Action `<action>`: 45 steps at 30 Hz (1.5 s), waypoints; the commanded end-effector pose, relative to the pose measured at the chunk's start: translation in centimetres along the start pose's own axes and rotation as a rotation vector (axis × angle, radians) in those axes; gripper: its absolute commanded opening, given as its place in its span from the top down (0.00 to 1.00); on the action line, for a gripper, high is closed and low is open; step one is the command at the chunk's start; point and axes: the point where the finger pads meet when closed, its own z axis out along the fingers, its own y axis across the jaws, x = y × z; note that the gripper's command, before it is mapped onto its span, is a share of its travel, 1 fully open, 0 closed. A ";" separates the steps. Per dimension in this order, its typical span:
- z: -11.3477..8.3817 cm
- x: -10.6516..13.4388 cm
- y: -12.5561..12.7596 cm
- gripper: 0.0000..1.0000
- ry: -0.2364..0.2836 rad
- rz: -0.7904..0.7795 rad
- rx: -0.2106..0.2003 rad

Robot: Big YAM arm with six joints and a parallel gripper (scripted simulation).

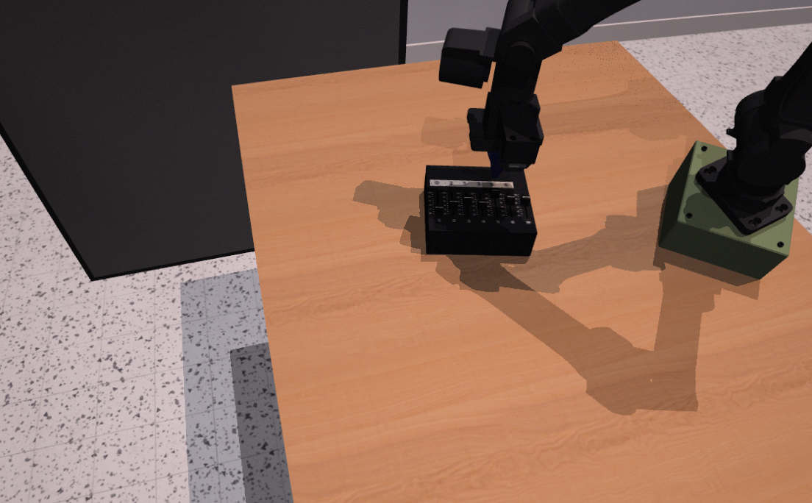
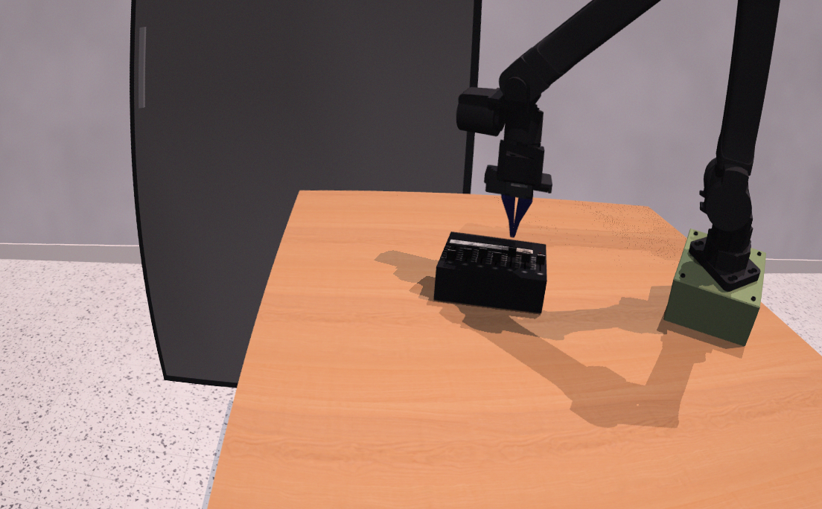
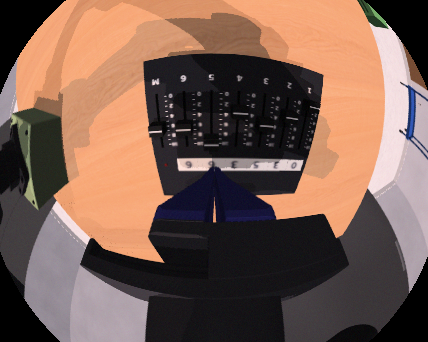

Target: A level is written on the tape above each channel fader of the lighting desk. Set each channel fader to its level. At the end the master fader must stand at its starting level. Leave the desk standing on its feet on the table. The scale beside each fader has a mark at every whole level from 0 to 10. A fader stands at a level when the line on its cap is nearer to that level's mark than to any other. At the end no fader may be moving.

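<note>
The black lighting desk (image 1: 479,211) stands on its feet on the wooden table; it also shows in the exterior view (image 2: 491,271) and the wrist view (image 3: 232,130). A pale tape strip (image 1: 471,184) runs along its far edge above a row of several faders (image 1: 476,205). In the wrist view the tape (image 3: 240,165) lies nearest me and the fader caps stand at different heights; the written levels can be read upside down. My gripper (image 2: 513,233) (image 3: 214,173) is shut and empty, its dark blue fingertips pointing down just above the tape, toward the desk's right side.
The arm's green base block (image 1: 724,212) stands at the table's right edge. A large dark panel (image 1: 146,118) stands off the table's left side. The arm casts long shadows across the table in front of the desk.
</note>
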 end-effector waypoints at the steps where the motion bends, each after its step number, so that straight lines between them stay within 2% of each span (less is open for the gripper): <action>1: 0.7 -0.3 0.0 1.00 -0.006 0.000 -0.009; 45: 0.6 -0.3 -0.2 1.00 -0.006 0.000 -0.007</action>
